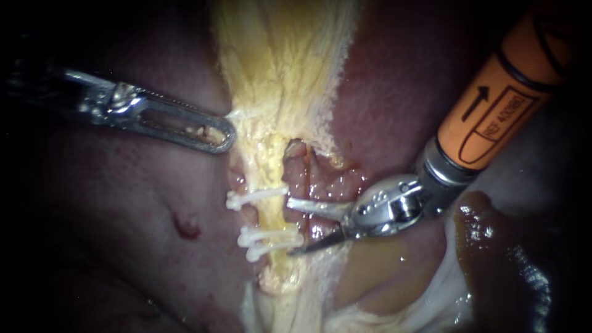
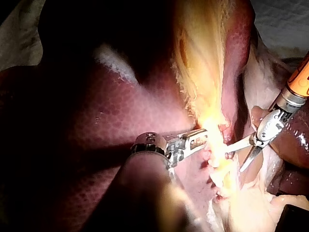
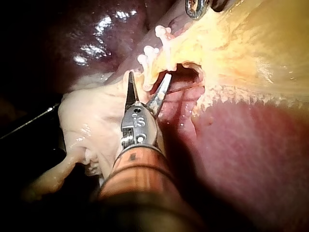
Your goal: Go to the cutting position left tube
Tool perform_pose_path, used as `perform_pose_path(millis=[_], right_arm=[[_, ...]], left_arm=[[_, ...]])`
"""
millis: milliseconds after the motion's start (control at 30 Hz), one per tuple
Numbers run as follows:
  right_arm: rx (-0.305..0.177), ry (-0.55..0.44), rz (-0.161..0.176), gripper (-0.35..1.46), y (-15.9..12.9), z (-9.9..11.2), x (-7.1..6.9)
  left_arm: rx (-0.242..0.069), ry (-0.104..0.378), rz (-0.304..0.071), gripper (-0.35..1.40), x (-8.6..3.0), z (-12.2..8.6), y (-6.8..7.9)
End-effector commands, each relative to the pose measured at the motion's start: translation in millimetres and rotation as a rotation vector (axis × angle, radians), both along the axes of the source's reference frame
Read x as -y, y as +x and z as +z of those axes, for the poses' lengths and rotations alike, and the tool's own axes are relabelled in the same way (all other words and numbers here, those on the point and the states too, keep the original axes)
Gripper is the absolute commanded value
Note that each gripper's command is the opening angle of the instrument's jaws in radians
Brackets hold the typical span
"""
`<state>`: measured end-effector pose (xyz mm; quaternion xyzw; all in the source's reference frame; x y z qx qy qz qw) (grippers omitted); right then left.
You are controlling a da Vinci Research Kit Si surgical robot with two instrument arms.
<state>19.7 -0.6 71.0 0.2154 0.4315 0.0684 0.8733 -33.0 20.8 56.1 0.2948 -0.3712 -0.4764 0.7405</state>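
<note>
Closing on the cutting spot means threading the blades into a narrow gap, so we work from the nearest thing outward. Our right instrument enters from 2 o'clock in the endoscope view. Its two blades are parted with nothing gripped, and the tips sit just at the 3 o'clock side of the left tube. That tube runs from 12 to 6 through the centre, pale yellow. It is crossed by a single white clip and, toward 6 o'clock, a pair of clips. The bare stretch between them looks like the place to cut. The blades spread about as wide as the clips stand apart, each tip near a clip's end. We judge it wise to narrow them a little and advance toward 9 o'clock until the tube lies fully between them, keeping off the clips. Further off, at 10 o'clock, our left instrument has its jaws clamped on the edge of the yellow tissue band. That pull should hold steady. The liver lies behind.
</note>
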Motion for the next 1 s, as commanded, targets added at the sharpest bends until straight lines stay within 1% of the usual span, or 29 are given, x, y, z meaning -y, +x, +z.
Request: perform_pose_path(millis=[33, 167, 300, 400, 433, 467, 567, 667, 900, 967, 1000], right_arm=[[-0.002, 0.013, 0.000, 1.45, 0.0, 0.5, -0.2], [-0.006, 0.053, -0.005, 1.45, 0.2, 2.2, -0.5], [-0.007, 0.081, -0.018, 1.45, 0.4, 3.9, -0.2], [-0.011, 0.092, -0.026, 1.45, 0.6, 4.3, 0.0], [-0.011, 0.097, -0.027, 1.45, 0.7, 4.3, 0.0], [-0.019, 0.097, -0.028, 1.45, 0.8, 4.2, 0.0], [-0.037, 0.114, -0.016, 1.44, 1.1, 3.9, -0.2], [-0.059, 0.132, -0.017, 1.44, 1.5, 3.5, -0.3], [-0.137, 0.186, -0.045, 1.44, 2.9, 2.3, 0.4], [-0.152, 0.203, -0.052, 1.44, 3.4, 2.0, 0.5], [-0.162, 0.210, -0.062, 1.44, 3.8, 1.8, 0.7]], left_arm=[[0.000, 0.000, 0.000, -0.35, 0.0, 0.0, 0.0], [0.000, 0.000, 0.000, -0.35, 0.0, 0.0, 0.0], [0.000, 0.000, 0.000, -0.35, 0.0, -0.1, 0.0], [0.000, 0.000, -0.001, -0.35, 0.0, -0.1, 0.0], [0.000, 0.000, 0.000, -0.35, 0.0, -0.1, 0.0], [0.000, 0.000, -0.001, -0.35, 0.1, -0.1, 0.0], [-0.001, 0.000, -0.001, -0.35, 0.1, -0.1, 0.0], [-0.001, 0.000, -0.001, -0.35, 0.1, -0.1, 0.0], [-0.001, 0.000, -0.001, -0.35, 0.1, -0.1, -0.1], [-0.001, -0.001, -0.001, -0.35, 0.1, -0.1, -0.1], [-0.001, -0.001, -0.001, -0.35, 0.1, 0.0, -0.1]])
